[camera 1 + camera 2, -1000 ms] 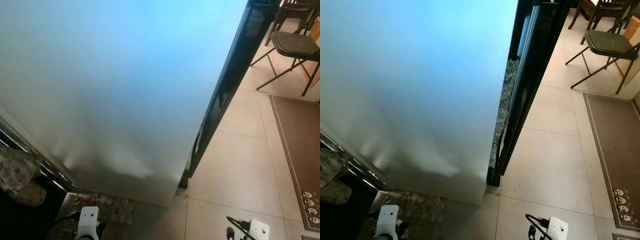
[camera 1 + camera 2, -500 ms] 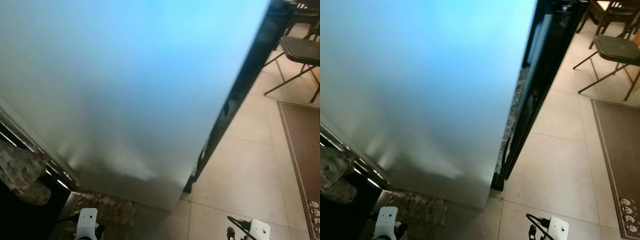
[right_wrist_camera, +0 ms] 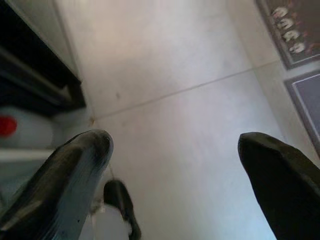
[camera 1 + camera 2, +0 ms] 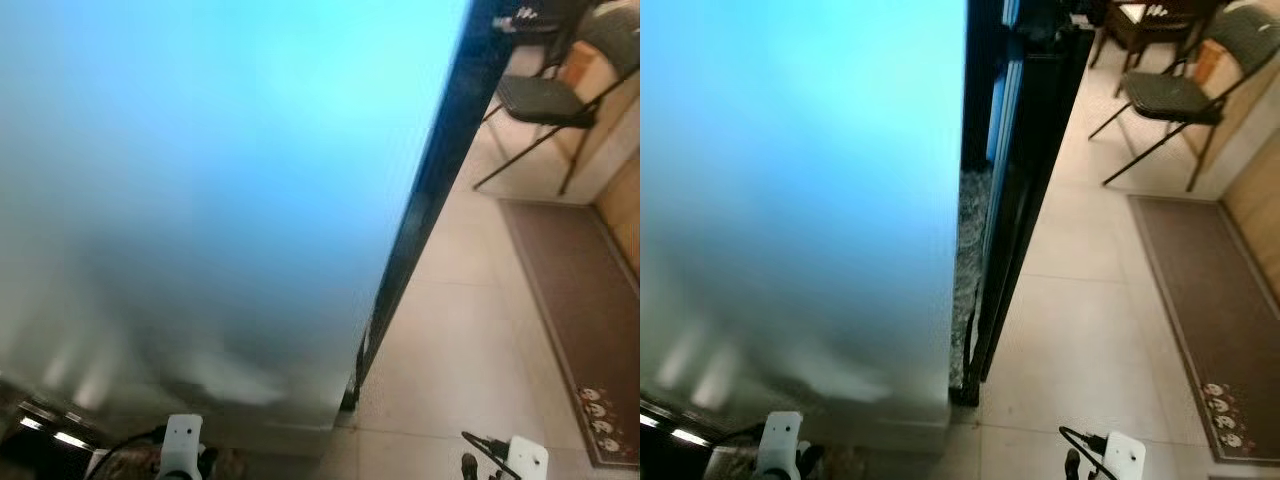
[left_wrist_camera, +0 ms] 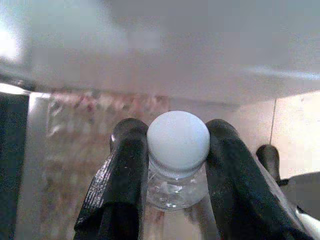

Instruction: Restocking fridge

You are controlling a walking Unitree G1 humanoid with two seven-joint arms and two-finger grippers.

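our left hand [image 5: 177,200] is low before the fridge door [image 4: 200,180], its two black fingers [image 5: 125,185] clamped on the neck of a capped bottle [image 5: 178,160]. our right hand [image 3: 175,165] hangs by the door's edge, fingers spread wide.

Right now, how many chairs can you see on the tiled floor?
2. A folding chair with a dark seat stands past the fridge door, beyond the far end of the rug. A darker wooden chair stands behind it, partly cropped; others may be hidden.
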